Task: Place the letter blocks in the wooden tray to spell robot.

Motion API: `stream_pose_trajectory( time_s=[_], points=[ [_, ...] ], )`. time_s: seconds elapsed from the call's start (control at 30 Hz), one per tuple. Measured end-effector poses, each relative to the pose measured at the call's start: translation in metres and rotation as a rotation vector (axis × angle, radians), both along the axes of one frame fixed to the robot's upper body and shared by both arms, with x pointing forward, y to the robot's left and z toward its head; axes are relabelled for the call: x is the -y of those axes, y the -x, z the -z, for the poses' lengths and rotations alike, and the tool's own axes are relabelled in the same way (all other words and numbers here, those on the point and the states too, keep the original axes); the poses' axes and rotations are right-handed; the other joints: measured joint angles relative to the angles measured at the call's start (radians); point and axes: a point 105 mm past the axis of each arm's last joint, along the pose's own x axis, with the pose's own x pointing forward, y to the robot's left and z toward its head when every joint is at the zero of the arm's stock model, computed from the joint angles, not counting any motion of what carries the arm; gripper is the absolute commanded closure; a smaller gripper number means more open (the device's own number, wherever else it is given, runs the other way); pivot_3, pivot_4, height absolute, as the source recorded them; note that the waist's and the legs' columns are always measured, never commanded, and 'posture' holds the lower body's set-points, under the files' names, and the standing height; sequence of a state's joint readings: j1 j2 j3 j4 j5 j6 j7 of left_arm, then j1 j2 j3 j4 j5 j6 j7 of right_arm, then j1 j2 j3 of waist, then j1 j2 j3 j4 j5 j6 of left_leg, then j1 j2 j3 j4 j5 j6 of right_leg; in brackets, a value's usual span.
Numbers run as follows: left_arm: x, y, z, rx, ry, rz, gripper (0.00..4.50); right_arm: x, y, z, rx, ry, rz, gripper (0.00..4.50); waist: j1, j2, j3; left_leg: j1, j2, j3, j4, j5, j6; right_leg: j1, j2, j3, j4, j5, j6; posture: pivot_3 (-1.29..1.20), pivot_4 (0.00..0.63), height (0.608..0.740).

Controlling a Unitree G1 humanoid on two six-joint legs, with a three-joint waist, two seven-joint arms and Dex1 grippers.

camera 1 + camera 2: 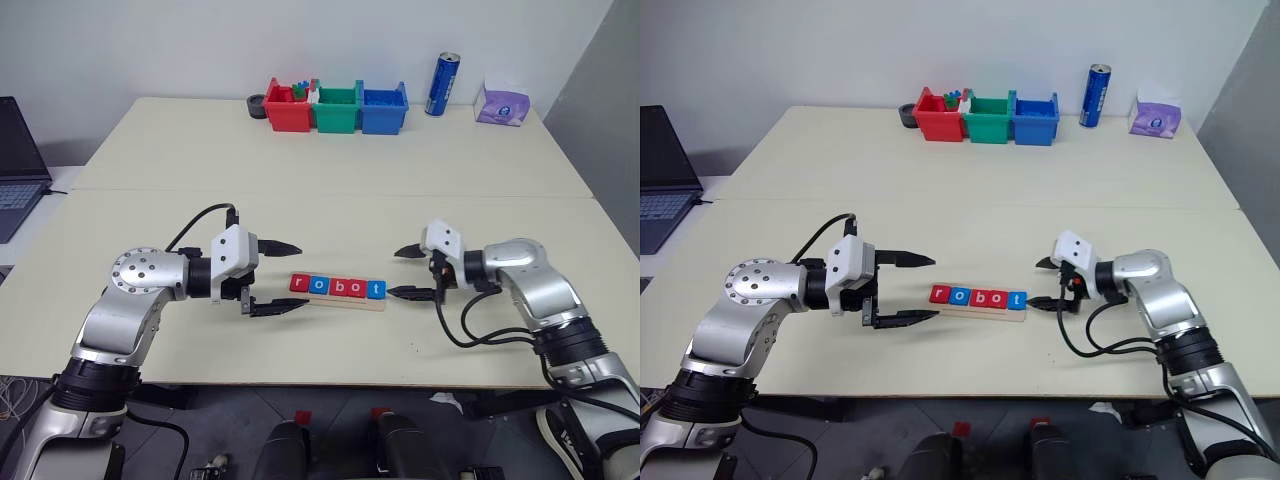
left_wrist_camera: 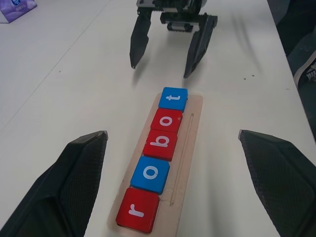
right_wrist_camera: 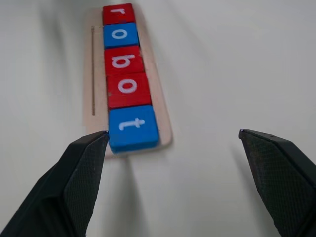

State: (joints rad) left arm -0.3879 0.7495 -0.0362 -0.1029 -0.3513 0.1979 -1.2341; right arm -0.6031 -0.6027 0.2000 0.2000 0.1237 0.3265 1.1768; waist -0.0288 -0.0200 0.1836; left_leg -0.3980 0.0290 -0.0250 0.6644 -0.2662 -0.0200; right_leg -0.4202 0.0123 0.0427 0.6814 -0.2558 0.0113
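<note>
the wooden tray (image 1: 340, 299) is lying flat on the table (image 1: 300, 200), long way running side to side between the two arms. the letter blocks (image 1: 338, 287) are sitting in it, spelling robot. the right gripper (image 1: 412, 272) is hanging wide open and empty just beside the t end. the left gripper (image 1: 280, 277) is gaping empty near the r end. there is open table all around.

- Both arms are silver-grey metal with rounded joint housings; the left shoulder disc carries a ring of small screws
- White wrist blocks; black cables loop alongside
- left gripper (image 1: 286, 277) and right gripper (image 1: 409, 272): black, tapered, textured fingers
</note>
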Motion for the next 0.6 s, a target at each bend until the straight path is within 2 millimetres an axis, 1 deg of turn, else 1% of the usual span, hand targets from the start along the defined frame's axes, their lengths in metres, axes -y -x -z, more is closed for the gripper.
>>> stream_pose_trajectory(
  time_s=[0.03,0.17,0.2,0.37,0.4,0.6],
  points=[
    [0.000,0.000,0.000,0.002,0.000,0.001,0.00,0.003,0.001,0.002,0.000,0.005,0.005,0.62,0.000,0.000,0.000,0.000,0.000,0.000,0.000,0.000,0.000,0.000,0.000,0.000,0.000,0.000,0.000,0.00,0.150,0.740],
    [0.000,-0.001,0.000,0.001,0.002,0.000,0.00,0.006,0.011,0.022,-0.036,0.003,0.007,2.05,-0.001,0.000,0.000,0.000,0.000,0.000,0.000,0.000,0.000,0.000,0.000,0.000,0.000,0.000,0.000,0.00,0.150,0.740],
    [0.000,-0.002,0.001,-0.002,0.003,-0.001,0.00,0.005,0.012,0.024,-0.038,0.002,0.007,2.43,-0.001,0.000,0.000,0.000,0.000,0.000,0.000,0.000,0.000,0.000,0.000,0.000,0.000,0.000,0.000,0.00,0.150,0.740],
    [0.002,-0.002,0.001,-0.004,0.002,0.008,0.00,-0.008,0.017,0.019,-0.001,-0.015,-0.026,4.27,-0.003,0.000,0.000,0.000,0.000,0.000,0.000,0.000,0.000,0.000,0.001,0.000,0.001,0.000,0.000,0.00,0.150,0.740],
    [0.002,-0.001,0.002,-0.005,0.001,0.009,0.00,-0.010,0.017,0.019,0.000,-0.017,-0.027,4.49,-0.003,0.000,0.000,0.000,0.000,0.000,0.000,0.000,0.000,0.000,0.000,0.000,0.001,0.000,0.000,0.00,0.150,0.740],
    [0.002,-0.001,0.002,-0.006,0.000,0.010,0.00,-0.014,0.018,0.021,-0.003,-0.014,-0.034,4.49,-0.002,0.000,0.000,0.000,0.000,0.000,0.000,0.000,0.000,0.000,0.000,0.000,0.001,0.000,0.000,0.00,0.150,0.740]
  ],
)
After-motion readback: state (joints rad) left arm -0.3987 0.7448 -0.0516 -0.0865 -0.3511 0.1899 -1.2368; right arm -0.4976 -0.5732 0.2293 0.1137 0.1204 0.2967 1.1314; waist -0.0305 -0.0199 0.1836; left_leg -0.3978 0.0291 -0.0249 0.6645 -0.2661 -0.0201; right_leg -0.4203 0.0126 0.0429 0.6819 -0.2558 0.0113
